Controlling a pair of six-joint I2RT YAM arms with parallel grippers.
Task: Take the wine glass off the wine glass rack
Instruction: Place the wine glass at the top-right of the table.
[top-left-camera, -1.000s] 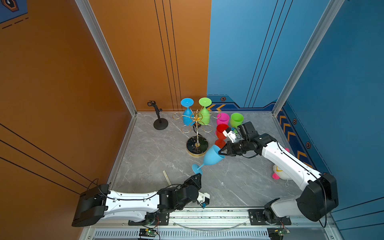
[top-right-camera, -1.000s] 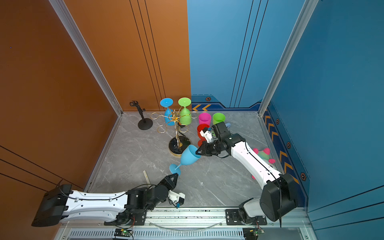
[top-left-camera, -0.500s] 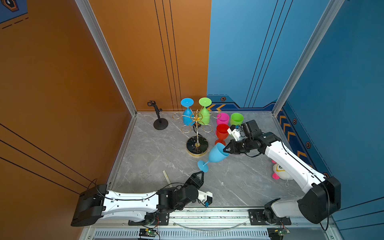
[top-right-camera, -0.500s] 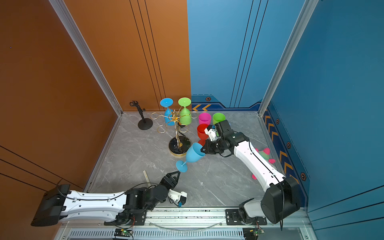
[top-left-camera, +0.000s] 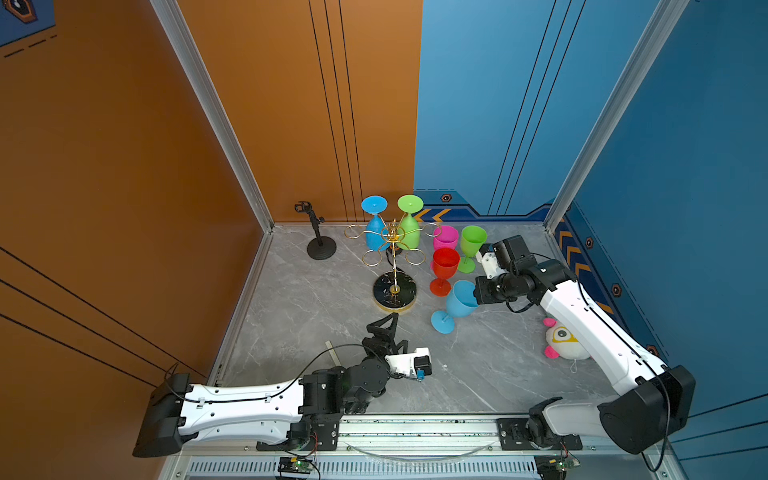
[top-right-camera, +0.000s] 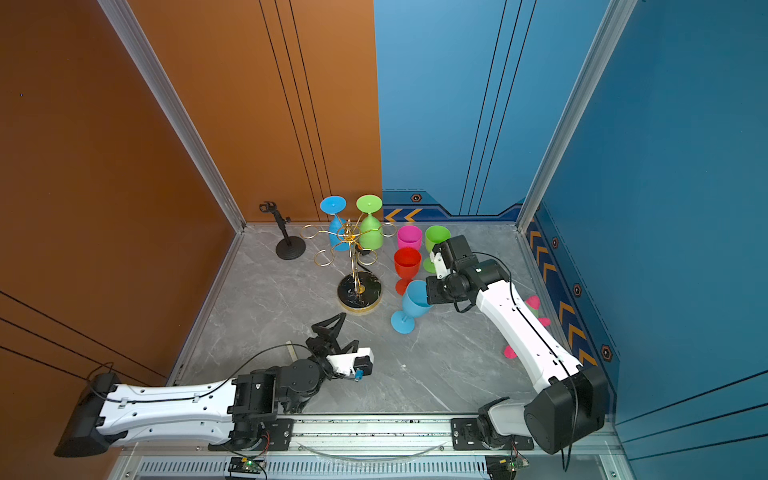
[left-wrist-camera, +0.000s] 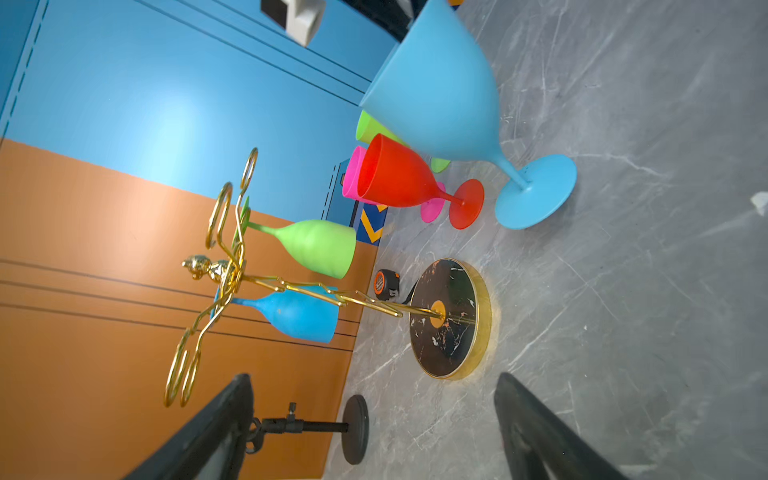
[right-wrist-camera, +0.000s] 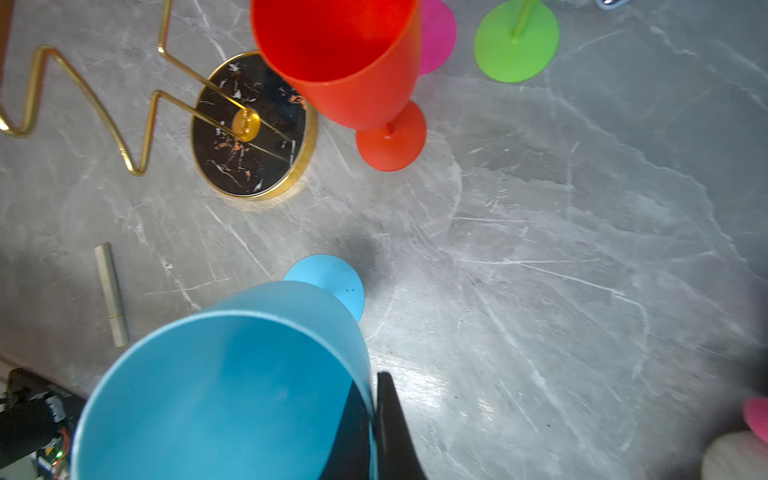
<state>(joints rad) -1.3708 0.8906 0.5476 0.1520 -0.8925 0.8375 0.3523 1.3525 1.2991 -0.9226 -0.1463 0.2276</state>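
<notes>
Spanning the lower half of both top views, the grey marble table (top-left-camera: 291, 299) carries everything. The left arm (top-left-camera: 241, 405) lies along the bottom left, and its left gripper (top-left-camera: 395, 336) is empty, fingers spread wide, just below the rack's base. The right arm (top-left-camera: 590, 324) reaches in from the lower right. Its right gripper (top-left-camera: 476, 293) pinches the rim wall of the light blue wine glass (top-left-camera: 459, 301), one finger inside the bowl and one outside. That glass is off the rack, tilted, just right of the base; whether its foot touches the marble I cannot tell. The wine glass rack (top-left-camera: 384, 295) stands at centre, with a blue hanging glass (top-left-camera: 375, 232) and a green hanging glass (top-left-camera: 409, 232) upside down on its far rings. To its right stand the red glass (top-left-camera: 445, 262), pink glass (top-left-camera: 445, 237) and green glass (top-left-camera: 473, 241). A black stand (top-left-camera: 321, 249) sits to the rack's upper left, and a plush toy (top-left-camera: 565, 343) lies at the right
</notes>
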